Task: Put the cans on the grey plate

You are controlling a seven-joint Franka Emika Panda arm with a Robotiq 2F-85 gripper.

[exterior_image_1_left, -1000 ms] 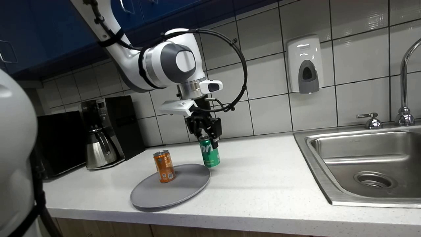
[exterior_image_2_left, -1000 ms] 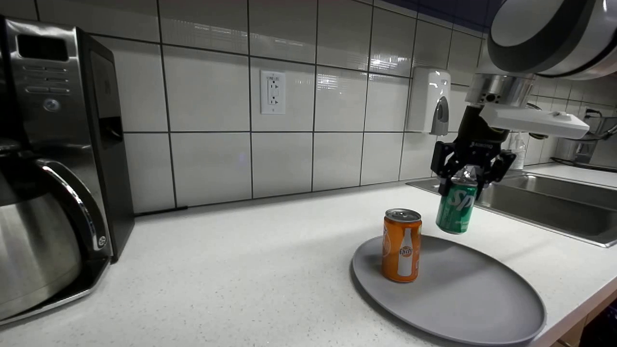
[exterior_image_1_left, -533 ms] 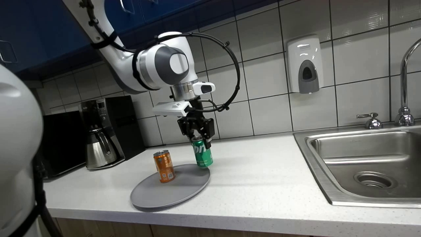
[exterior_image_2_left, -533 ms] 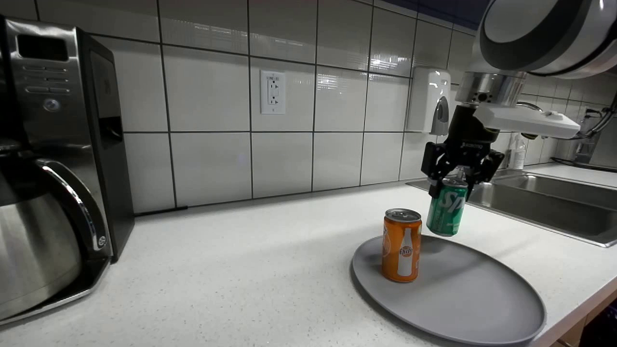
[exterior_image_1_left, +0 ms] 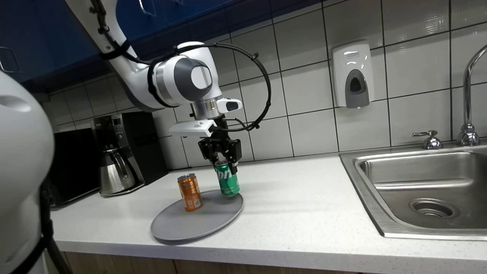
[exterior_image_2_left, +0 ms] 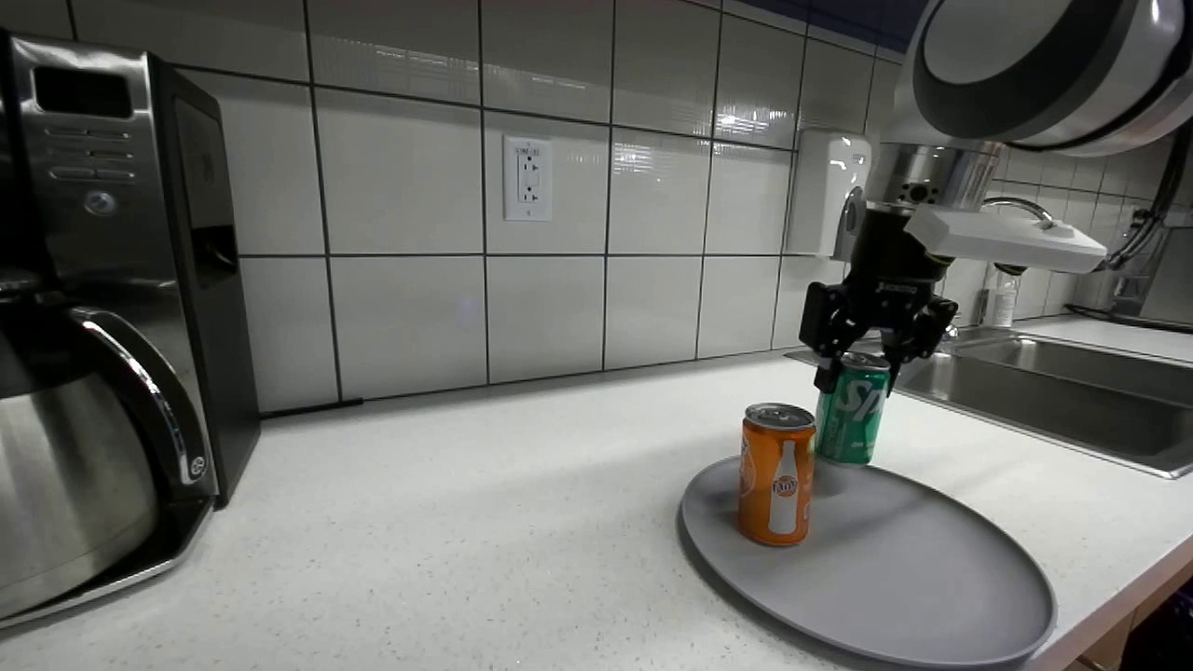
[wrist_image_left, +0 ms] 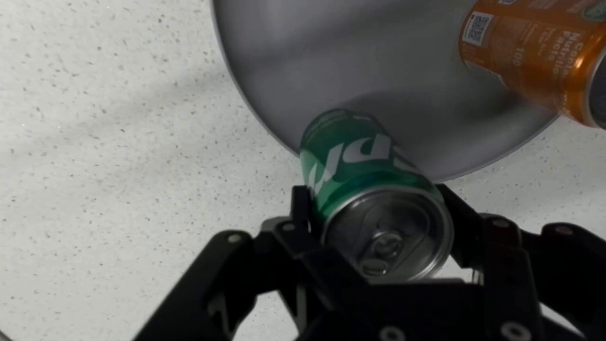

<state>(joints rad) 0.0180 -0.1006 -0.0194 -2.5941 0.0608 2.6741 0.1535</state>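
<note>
My gripper (exterior_image_1_left: pixel 224 166) is shut on the green can (exterior_image_1_left: pixel 228 183), one finger on each side near its silver top. The green can is nearly upright over the far edge of the grey plate (exterior_image_1_left: pixel 201 227); I cannot tell whether its base touches. The orange can (exterior_image_2_left: pixel 778 477) stands upright on the plate (exterior_image_2_left: pixel 918 582), beside the green can (exterior_image_2_left: pixel 852 421). In the wrist view the green can (wrist_image_left: pixel 355 158) overlaps the plate's rim, between the fingers of the gripper (wrist_image_left: pixel 375 203). The orange can (wrist_image_left: pixel 530 52) is at upper right there.
A coffee maker with a steel pot (exterior_image_1_left: pixel 116 175) stands at the counter's back left; it also shows in an exterior view (exterior_image_2_left: pixel 75 466). A sink (exterior_image_1_left: pixel 361 190) is set into the counter at the right. A tiled wall (exterior_image_1_left: pixel 312 129) with a soap dispenser (exterior_image_1_left: pixel 352 74) runs behind.
My gripper has carried the green can toward the orange can and slightly down, from beside the plate's far edge to over it. The orange can and plate have not moved.
</note>
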